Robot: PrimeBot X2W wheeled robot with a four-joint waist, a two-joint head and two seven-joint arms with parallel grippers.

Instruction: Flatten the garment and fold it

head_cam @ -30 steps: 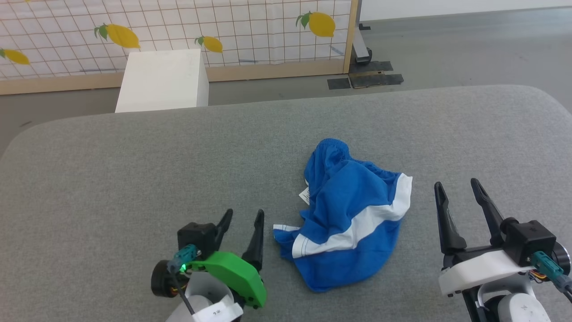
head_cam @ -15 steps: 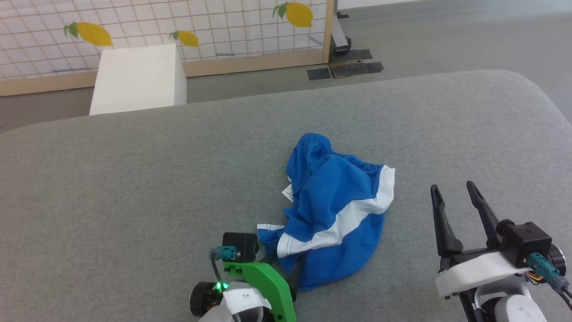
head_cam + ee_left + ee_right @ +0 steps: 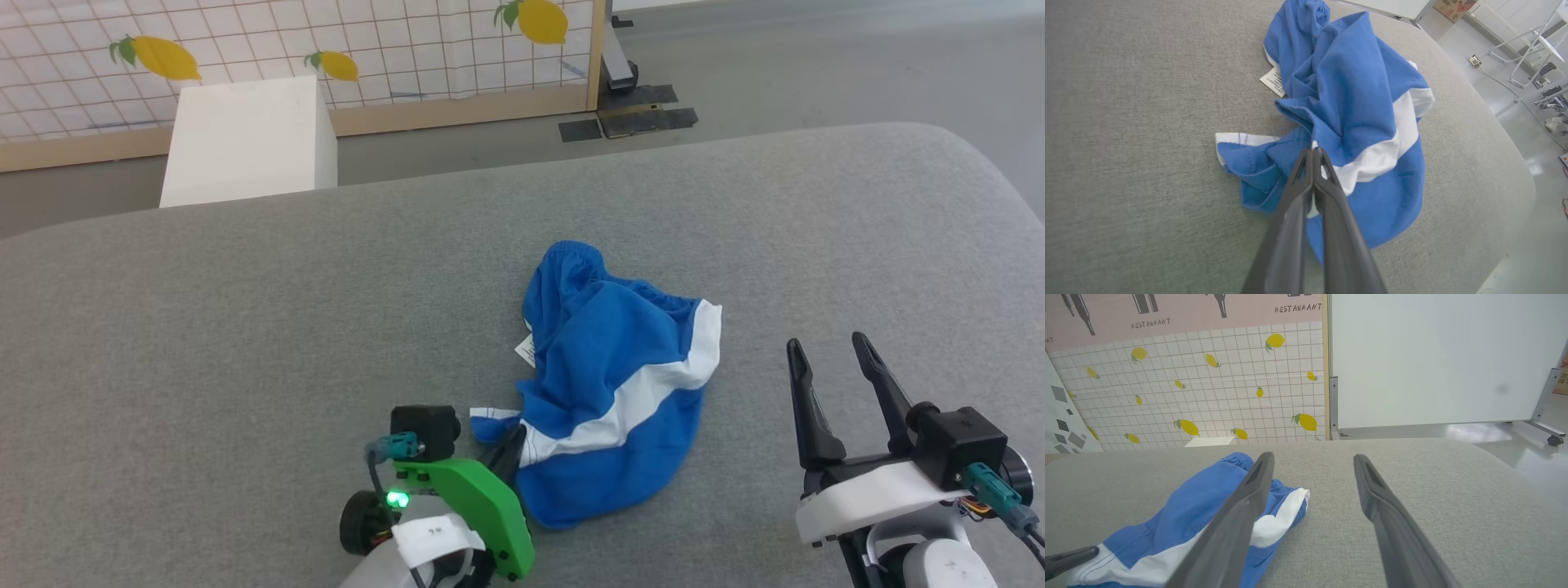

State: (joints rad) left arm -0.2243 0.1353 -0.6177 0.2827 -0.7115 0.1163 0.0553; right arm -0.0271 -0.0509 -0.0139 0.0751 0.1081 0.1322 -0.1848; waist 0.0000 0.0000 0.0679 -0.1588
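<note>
Left gripper (image 3: 1313, 150) pinches the garment (image 3: 608, 359) at its stripe; right gripper (image 3: 826, 343) spread, just beside

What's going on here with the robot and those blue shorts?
A two-armed robot is starting to flatten the blue shorts, which lie crumpled on the grey padded surface. Its left pincer is shut on a fold at the heap's near edge. The right pincer hovers open beside the shorts, holding nothing.
</note>
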